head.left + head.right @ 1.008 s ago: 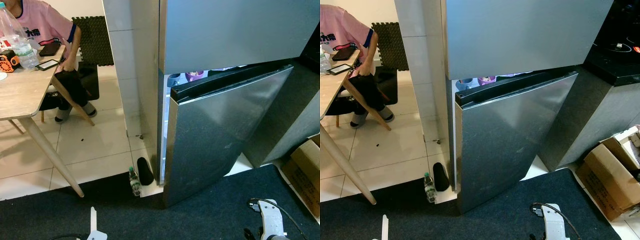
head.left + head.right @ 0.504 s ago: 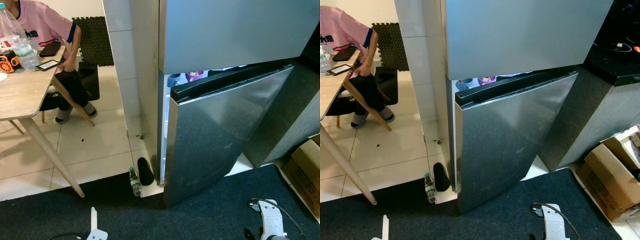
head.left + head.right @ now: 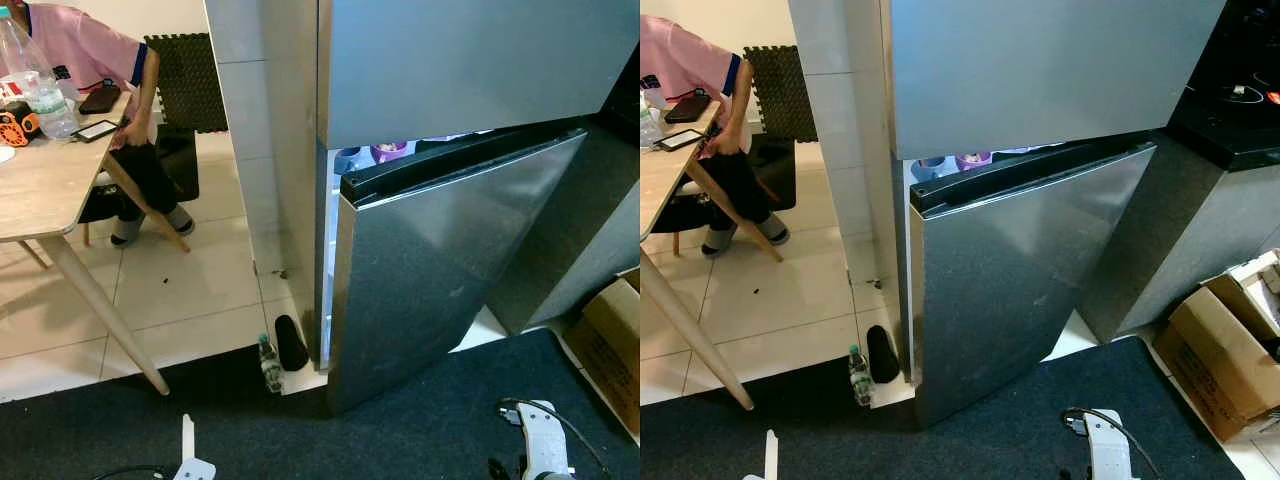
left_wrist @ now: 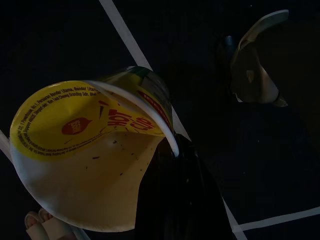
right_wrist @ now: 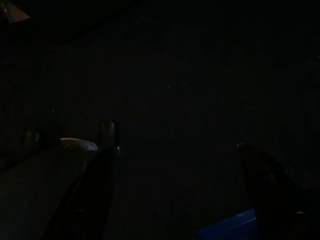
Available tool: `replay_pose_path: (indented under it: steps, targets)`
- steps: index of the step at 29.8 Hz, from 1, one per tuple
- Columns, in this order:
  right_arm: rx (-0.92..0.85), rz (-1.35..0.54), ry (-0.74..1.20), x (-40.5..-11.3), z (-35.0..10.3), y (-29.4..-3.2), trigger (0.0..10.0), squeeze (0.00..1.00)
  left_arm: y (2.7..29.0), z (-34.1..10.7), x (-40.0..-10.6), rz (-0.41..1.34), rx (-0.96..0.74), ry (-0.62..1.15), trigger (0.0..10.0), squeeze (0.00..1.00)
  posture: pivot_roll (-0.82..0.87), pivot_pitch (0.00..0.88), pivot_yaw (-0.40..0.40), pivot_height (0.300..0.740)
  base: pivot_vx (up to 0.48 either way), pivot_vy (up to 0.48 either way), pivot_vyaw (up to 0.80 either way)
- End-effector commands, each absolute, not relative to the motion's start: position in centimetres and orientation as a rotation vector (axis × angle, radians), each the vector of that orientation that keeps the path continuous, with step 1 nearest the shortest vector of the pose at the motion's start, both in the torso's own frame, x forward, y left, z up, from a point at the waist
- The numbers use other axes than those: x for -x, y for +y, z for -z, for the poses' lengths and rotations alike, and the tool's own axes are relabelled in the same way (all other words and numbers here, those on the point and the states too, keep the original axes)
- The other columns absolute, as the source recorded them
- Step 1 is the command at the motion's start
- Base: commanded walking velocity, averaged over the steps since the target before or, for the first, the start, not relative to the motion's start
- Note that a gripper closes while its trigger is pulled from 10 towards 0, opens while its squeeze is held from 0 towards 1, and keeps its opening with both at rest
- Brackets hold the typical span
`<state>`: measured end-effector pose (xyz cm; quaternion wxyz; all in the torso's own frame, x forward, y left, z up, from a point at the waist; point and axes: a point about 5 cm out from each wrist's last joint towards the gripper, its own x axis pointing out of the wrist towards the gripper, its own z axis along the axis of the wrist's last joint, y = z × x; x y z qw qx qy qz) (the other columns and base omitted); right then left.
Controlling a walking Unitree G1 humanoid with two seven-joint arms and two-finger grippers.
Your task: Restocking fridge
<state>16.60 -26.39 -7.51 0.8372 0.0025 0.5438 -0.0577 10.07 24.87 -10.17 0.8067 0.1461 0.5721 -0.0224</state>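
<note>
Restocking at the start, silver steel fridge (image 3: 450, 280) lower door ajar.
Left gripper (image 4: 170, 200) is clamped on the yellow-lidded white paper cup (image 4: 85, 155), not yet stored; fridge at twelve o'clock; right gripper (image 5: 175, 165) fingers apart.

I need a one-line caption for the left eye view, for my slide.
Steel fridge with its lower door ajar, a small bottle on the floor beside it, a person seated at a wooden table.

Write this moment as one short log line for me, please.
left gripper: holding yellow-lidded cup | fridge lower door: ajar | right gripper: open, idle
</note>
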Motion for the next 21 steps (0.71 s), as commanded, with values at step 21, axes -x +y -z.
replay_pose_path:
  steps: [21]
  targets:
    - [-0.088,0.652,0.467,-25.4,-5.6,-38.1,10.0,0.0,24.6,10.3,-9.8,0.06,-0.312,1.236,10.0,0.0,-0.04,0.011,-0.031,0.74,0.0,0.0,0.0]
